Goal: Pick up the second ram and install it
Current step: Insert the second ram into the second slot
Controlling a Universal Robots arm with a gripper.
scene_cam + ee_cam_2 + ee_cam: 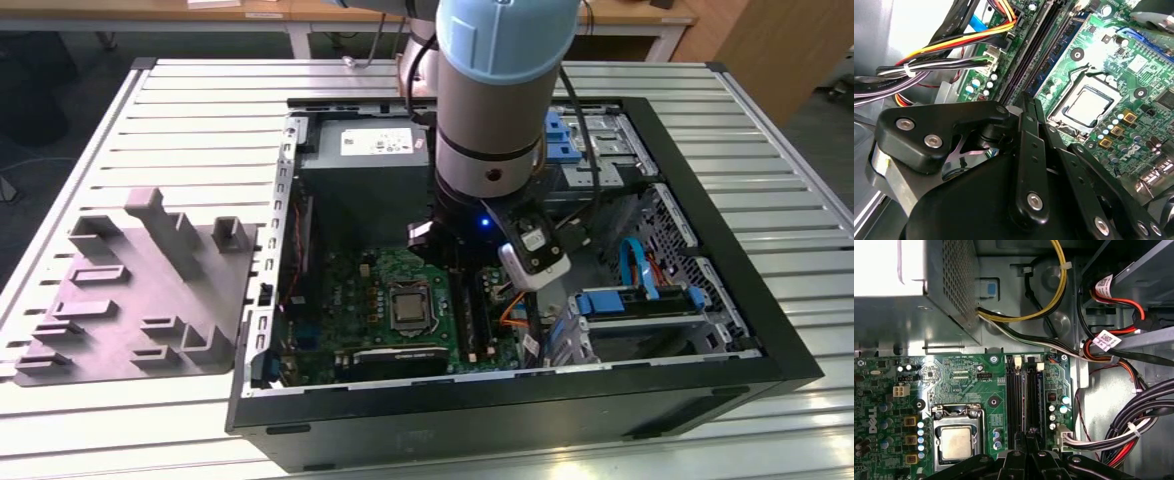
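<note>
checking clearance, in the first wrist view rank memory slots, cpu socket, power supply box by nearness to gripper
1. memory slots, right at the gripper
2. cpu socket, beside the slots
3. power supply box, past the board's edge

We hold our arm [497,90] nearly upright, its wrist pointing straight down. In both wrist views our gripper [1029,436] [1026,102] shows its black fingers drawn together, no gap at the tips.
</note>
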